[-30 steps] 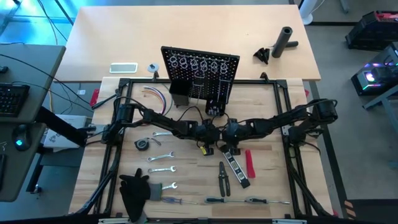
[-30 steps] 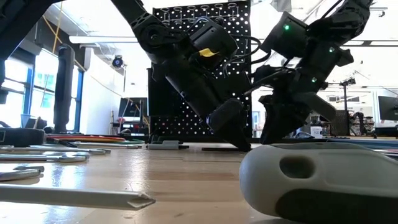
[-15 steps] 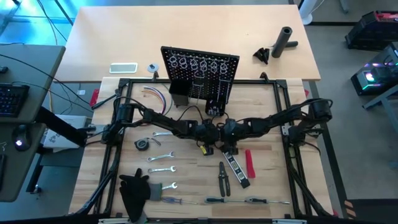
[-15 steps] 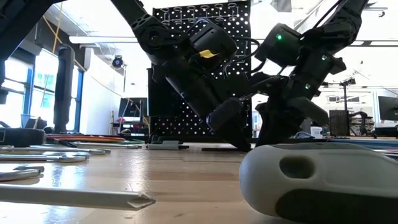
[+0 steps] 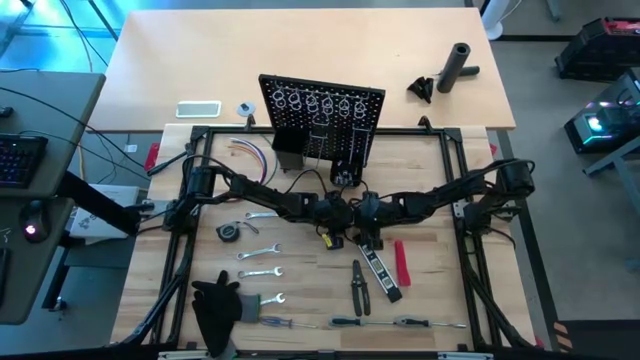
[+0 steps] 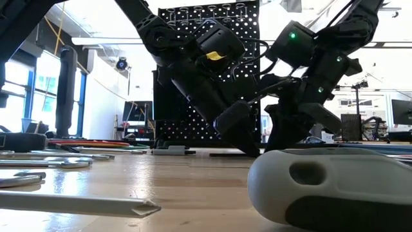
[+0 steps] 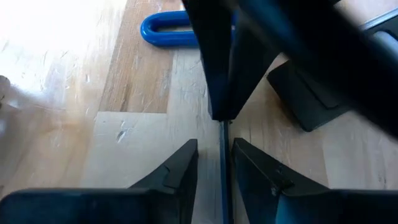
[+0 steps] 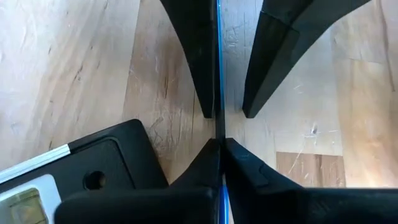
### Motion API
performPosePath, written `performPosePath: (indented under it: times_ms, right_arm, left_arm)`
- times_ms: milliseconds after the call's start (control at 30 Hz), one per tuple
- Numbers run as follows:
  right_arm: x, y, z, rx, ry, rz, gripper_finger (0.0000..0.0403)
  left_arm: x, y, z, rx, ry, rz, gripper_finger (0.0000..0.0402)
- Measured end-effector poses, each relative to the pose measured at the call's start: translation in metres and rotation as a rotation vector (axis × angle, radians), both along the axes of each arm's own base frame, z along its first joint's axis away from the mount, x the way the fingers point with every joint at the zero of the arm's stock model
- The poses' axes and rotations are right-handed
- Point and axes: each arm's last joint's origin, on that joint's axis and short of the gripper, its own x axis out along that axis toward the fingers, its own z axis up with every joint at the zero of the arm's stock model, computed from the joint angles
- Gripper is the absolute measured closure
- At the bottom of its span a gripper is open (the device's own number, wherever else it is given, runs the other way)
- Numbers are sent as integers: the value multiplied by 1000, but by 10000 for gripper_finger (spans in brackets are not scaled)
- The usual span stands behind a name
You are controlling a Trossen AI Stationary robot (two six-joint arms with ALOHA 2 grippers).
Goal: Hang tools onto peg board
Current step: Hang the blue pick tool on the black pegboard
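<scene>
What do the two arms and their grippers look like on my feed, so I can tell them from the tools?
Both arms are dark, jointed links with black cables looped along them. The left arm carries a yellow mark on its wrist housing; the right arm shows small green lights there in the low view. The left gripper and the right gripper each have two black, wedge-shaped fingers tapering to narrow tips.

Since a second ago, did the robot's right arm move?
Yes, a little. In the low view the right gripper shifted downward, judged against the fixed peg board.
</scene>
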Motion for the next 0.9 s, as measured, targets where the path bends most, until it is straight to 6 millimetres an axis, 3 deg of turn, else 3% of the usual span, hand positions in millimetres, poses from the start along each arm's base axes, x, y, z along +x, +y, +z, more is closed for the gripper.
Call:
performPosePath:
  times_ms: [367,467,600,900]
  right_arm:
    - [-2,3,9,-33,-30,10,402]
    - [0,3,10,-37,-50,9,402]
    - [0,3,11,-33,-61,14,403]
    - [0,7,12,-33,-62,17,403]
  left_arm:
    - [0,3,0,-11,7,8,298]
    - [-1,3,0,-7,8,3,321]
    - [-1,2,-1,29,14,-4,386]
    - [-1,-1,0,82,14,-3,396]
